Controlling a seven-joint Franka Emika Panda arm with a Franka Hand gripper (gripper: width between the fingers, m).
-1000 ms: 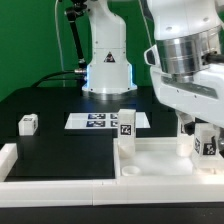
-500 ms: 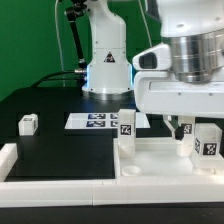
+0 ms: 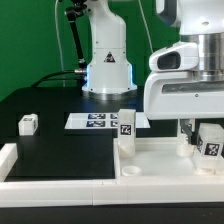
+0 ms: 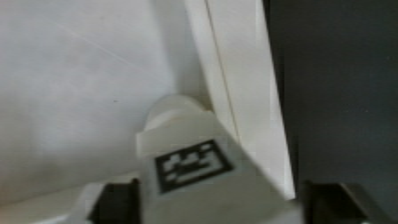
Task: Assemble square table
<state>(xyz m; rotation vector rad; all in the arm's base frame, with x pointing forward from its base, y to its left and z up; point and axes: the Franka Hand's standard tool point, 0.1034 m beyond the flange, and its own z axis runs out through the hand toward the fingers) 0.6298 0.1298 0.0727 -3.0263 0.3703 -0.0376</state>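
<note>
Between the part-open jaws of the tool (image 4: 217, 203) sits 1 tagged leg (image 4: 192, 150) (on the slab (image 4: 80, 80)); grip unclear.

Exterior view looks low across the black tabletop (image 3: 60, 150); wrist view hangs close over one leg (image 4: 192, 150).

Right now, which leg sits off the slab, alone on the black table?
The leg at the exterior view's far left. It sits alone on the black table; the other legs are over by the slab.
</note>
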